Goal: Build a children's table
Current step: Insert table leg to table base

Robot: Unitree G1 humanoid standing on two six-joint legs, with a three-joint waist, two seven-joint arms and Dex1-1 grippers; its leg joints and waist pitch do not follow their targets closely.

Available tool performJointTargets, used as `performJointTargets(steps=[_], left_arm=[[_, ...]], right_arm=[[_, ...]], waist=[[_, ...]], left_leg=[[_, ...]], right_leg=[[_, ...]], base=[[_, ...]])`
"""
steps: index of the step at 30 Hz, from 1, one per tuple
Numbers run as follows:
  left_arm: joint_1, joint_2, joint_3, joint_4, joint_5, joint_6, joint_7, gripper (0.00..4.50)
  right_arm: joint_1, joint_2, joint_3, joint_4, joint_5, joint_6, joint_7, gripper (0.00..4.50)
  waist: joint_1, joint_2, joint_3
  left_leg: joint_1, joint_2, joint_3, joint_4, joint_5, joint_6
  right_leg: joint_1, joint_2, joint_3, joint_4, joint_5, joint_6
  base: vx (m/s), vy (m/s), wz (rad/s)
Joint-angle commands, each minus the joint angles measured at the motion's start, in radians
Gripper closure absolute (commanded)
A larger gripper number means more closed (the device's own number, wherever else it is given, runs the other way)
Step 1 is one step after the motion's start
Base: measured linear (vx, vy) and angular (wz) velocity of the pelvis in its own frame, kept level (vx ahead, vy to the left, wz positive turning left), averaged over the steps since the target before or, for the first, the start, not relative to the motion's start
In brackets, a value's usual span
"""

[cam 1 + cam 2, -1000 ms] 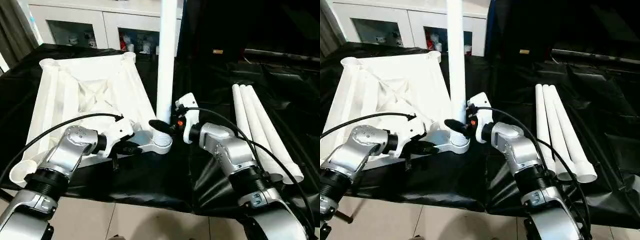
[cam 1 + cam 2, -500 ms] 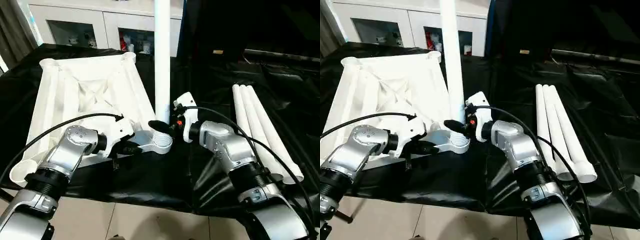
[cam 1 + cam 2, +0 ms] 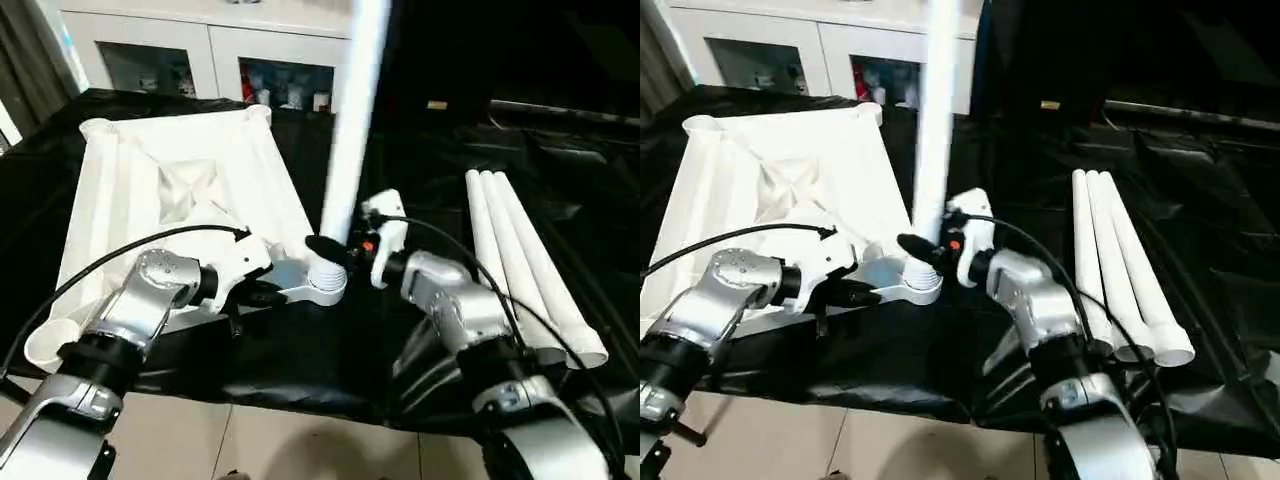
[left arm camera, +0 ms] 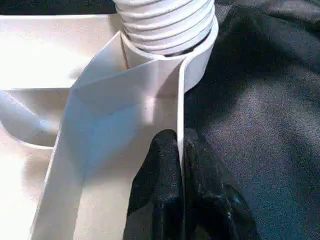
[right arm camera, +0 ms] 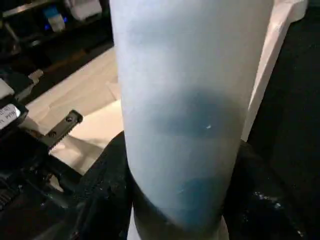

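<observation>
Standing a long white leg (image 3: 348, 150) in the near right corner socket (image 3: 322, 283) of the upturned tabletop (image 3: 170, 190), the robot has both arms engaged at that corner. The tabletop lies ribbed side up on the left half of the black-covered table (image 3: 300, 345), its near edge close to the table's front edge. The right gripper (image 3: 335, 248) has its black fingers clamped around the leg just above the threaded end, which sits in the socket. The leg tilts away to the right at its top, so it is probably not yet seated true. The left gripper (image 4: 179, 165) has its fingers pinched together on the thin outer wall of the tabletop, just beside the socket, bracing it.

Three spare legs (image 3: 525, 265) lie side by side toward the table's right edge, well apart from the tabletop.

The parts look like hollow moulded plastic: light, stiff, and smooth enough to slip in a loose grip. The tall leg gives much leverage, so holding it low near the threads seems wise. The tabletop's thin rim may flex, so bracing close to the socket looks the firmest hold. A white cabinet (image 3: 200, 50) stands behind.
</observation>
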State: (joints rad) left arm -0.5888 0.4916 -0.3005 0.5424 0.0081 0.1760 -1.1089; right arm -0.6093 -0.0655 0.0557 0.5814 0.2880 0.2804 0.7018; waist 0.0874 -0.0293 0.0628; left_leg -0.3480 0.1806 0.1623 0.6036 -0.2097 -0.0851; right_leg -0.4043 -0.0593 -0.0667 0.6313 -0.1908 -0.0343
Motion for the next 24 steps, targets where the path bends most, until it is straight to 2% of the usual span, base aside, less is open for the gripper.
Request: performJointTargets(steps=[1, 2, 3, 5, 8, 9, 10, 12, 13, 15, 16, 17, 18, 20, 24], left_arm=[[-0.019, -0.009, 0.018, 0.016, -0.002, -0.018, 0.026, 4.50], [-0.024, -0.013, 0.019, 0.024, 0.001, -0.022, 0.030, 4.50], [-0.026, -0.015, 0.020, 0.028, 0.002, -0.023, 0.033, 4.50], [-0.030, -0.020, 0.022, 0.034, 0.003, -0.026, 0.039, 4.50], [-0.031, -0.025, 0.026, 0.043, 0.006, -0.035, 0.050, 4.50], [-0.032, -0.026, 0.026, 0.046, 0.006, -0.038, 0.051, 4.50], [-0.034, -0.027, 0.026, 0.054, 0.008, -0.044, 0.052, 4.50], [-0.035, -0.028, 0.027, 0.060, 0.011, -0.050, 0.058, 4.50], [-0.037, -0.029, 0.028, 0.064, 0.014, -0.053, 0.058, 4.50], [-0.040, -0.029, 0.029, 0.064, 0.015, -0.053, 0.057, 4.50], [-0.041, -0.027, 0.029, 0.063, 0.015, -0.052, 0.053, 4.50], [-0.042, -0.026, 0.029, 0.062, 0.015, -0.052, 0.052, 4.50], [-0.045, -0.026, 0.027, 0.066, 0.018, -0.054, 0.050, 4.50], [-0.049, -0.024, 0.023, 0.071, 0.023, -0.058, 0.047, 4.50], [-0.058, -0.023, 0.013, 0.088, 0.036, -0.077, 0.046, 4.50]], right_arm=[[0.041, -0.008, -0.019, 0.022, -0.005, 0.004, -0.023, 2.59], [0.056, -0.003, -0.025, 0.024, 0.003, -0.007, -0.026, 2.59], [0.067, 0.001, -0.028, 0.023, 0.007, -0.014, -0.028, 2.59], [0.097, 0.009, -0.031, 0.019, 0.009, -0.034, -0.037, 2.59], [0.146, 0.023, -0.039, 0.000, 0.007, -0.061, -0.052, 2.59], [0.152, 0.025, -0.041, -0.003, 0.006, -0.065, -0.054, 2.59], [0.165, 0.028, -0.043, -0.008, 0.004, -0.071, -0.056, 2.59], [0.178, 0.031, -0.040, -0.015, 0.000, -0.076, -0.060, 2.59], [0.184, 0.033, -0.038, -0.019, -0.001, -0.085, -0.064, 2.59], [0.192, 0.041, -0.042, -0.025, 0.003, -0.103, -0.074, 2.59], [0.193, 0.044, -0.039, -0.024, 0.000, -0.108, -0.081, 2.60], [0.193, 0.044, -0.039, -0.023, 0.000, -0.110, -0.083, 2.60], [0.193, 0.042, -0.030, -0.023, -0.011, -0.116, -0.082, 2.60], [0.191, 0.038, -0.017, -0.025, -0.024, -0.120, -0.077, 2.60], [0.179, 0.007, 0.069, -0.058, -0.102, -0.109, -0.049, 2.61]], waist=[[0.000, 0.019, -0.073], [0.001, 0.017, -0.072], [0.003, 0.022, -0.072], [0.003, 0.024, -0.073], [0.004, 0.033, -0.073], [0.004, 0.028, -0.072], [0.003, 0.033, -0.072], [0.004, 0.036, -0.072], [0.005, 0.041, -0.072], [0.005, 0.042, -0.074], [0.006, 0.047, -0.075], [0.004, 0.045, -0.074], [0.005, 0.053, -0.074], [0.003, 0.048, -0.073], [0.003, 0.046, -0.072]], left_leg=[[-0.001, 0.045, -0.010, -0.072, -0.091, 0.001], [0.000, 0.046, -0.009, -0.072, -0.099, 0.002], [0.001, 0.046, -0.008, -0.073, -0.104, 0.001], [0.000, 0.046, -0.010, -0.073, -0.109, -0.002], [0.000, 0.046, -0.011, -0.075, -0.124, -0.003], [0.000, 0.046, -0.010, -0.075, -0.131, -0.002], [0.000, 0.044, -0.011, -0.076, -0.142, -0.002], [0.001, 0.044, -0.012, -0.076, -0.145, -0.002], [0.002, 0.045, -0.012, -0.076, -0.150, -0.003], [-0.001, 0.045, -0.014, -0.078, -0.147, -0.003], [-0.001, 0.045, -0.014, -0.077, -0.148, -0.003], [-0.001, 0.046, -0.014, -0.079, -0.158, -0.004], [0.000, 0.045, -0.015, -0.078, -0.162, -0.007], [0.000, 0.045, -0.015, -0.080, -0.176, -0.007], [0.000, 0.044, -0.015, -0.081, -0.174, -0.010]], right_leg=[[0.064, -0.090, 0.060, -0.067, -0.116, -0.213], [0.063, -0.090, 0.060, -0.071, -0.131, -0.210], [0.062, -0.089, 0.060, -0.074, -0.139, -0.207], [0.063, -0.090, 0.059, -0.073, -0.141, -0.206], [0.063, -0.090, 0.058, -0.075, -0.151, -0.204], [0.061, -0.089, 0.058, -0.078, -0.159, -0.201], [0.062, -0.088, 0.058, -0.081, -0.176, -0.197], [0.061, -0.089, 0.058, -0.082, -0.193, -0.192], [0.060, -0.090, 0.058, -0.082, -0.197, -0.192], [0.061, -0.088, 0.057, -0.081, -0.188, -0.192], [0.061, -0.089, 0.057, -0.081, -0.184, -0.193], [0.060, -0.088, 0.057, -0.082, -0.189, -0.193], [0.060, -0.088, 0.056, -0.082, -0.191, -0.194], [0.060, -0.088, 0.056, -0.085, -0.205, -0.193], [0.060, -0.087, 0.057, -0.086, -0.221, -0.179]], base=[[0.000, 0.000, 0.00], [0.000, 0.000, 0.00], [0.000, 0.000, 0.00], [0.000, 0.000, 0.00], [0.000, 0.000, 0.00], [0.000, 0.000, 0.00], [0.000, 0.000, 0.00], [0.000, 0.000, 0.00], [0.000, 0.000, 0.00], [0.000, 0.000, 0.00], [0.000, 0.000, 0.00], [0.000, 0.000, 0.00], [0.000, 0.000, 0.00], [0.000, 0.000, 0.00], [0.000, 0.000, 0.00]])
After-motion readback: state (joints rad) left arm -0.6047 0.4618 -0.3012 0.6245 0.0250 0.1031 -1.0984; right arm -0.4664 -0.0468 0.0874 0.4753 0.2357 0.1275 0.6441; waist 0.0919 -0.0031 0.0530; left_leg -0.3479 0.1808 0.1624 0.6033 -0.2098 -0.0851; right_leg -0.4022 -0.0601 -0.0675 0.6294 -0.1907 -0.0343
